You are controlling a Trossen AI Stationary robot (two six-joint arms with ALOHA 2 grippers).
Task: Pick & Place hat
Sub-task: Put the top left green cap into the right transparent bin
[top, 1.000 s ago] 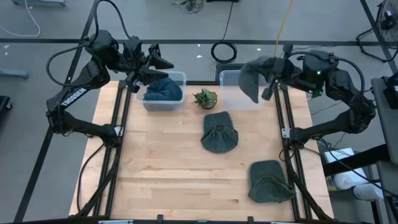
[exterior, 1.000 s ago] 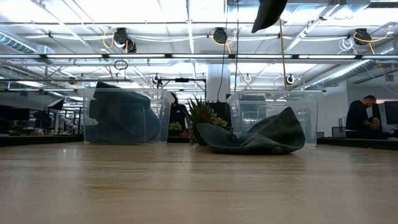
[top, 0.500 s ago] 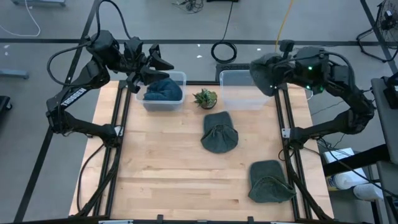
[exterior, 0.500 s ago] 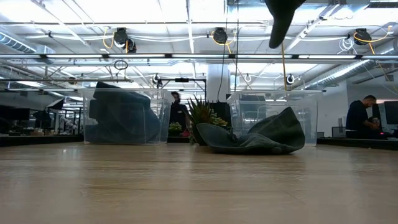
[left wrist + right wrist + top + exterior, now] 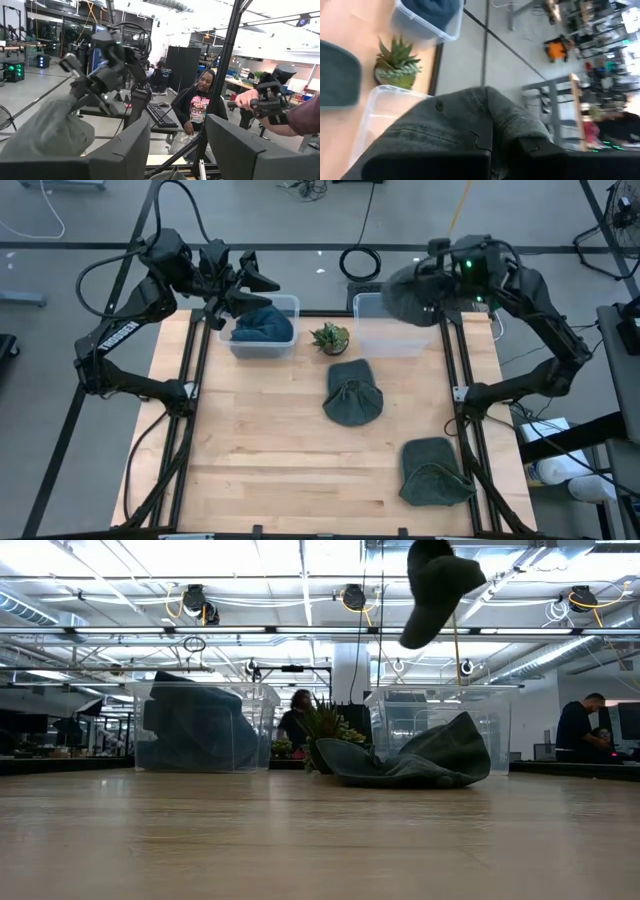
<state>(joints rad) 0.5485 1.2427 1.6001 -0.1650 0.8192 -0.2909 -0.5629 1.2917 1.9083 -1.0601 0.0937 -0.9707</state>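
My right gripper [image 5: 432, 280] is shut on a grey hat [image 5: 403, 293], held high over the far end of the clear right bin [image 5: 390, 338]. The hat also shows in the low view [image 5: 437, 590] and bunched in the right wrist view [image 5: 455, 125]. My left gripper [image 5: 256, 272] is open and empty above the left bin [image 5: 262, 330], which holds a blue hat [image 5: 262, 325]. Two more grey hats lie flat on the table, one mid-table [image 5: 353, 393] and one near the right front [image 5: 435, 472]. My right gripper pinches bunched cloth of the grey hat [image 5: 487, 127] between its two fingers; the cloth covers the fingertips, so which part it has does not show. The hat is lifted clear and hangs slack below the gripper [image 5: 425, 625], above the right bin.
A small potted plant [image 5: 330, 337] stands between the two bins at the table's far edge. Dark frame rails [image 5: 455, 370] run along both table sides. People show in the room beyond the table [image 5: 200, 102].
My right gripper has gone toward the table's far edge and down, turning as it went, still shut on the grey hat. The hat has swung round and now hangs lower in the low view, over the right bin.
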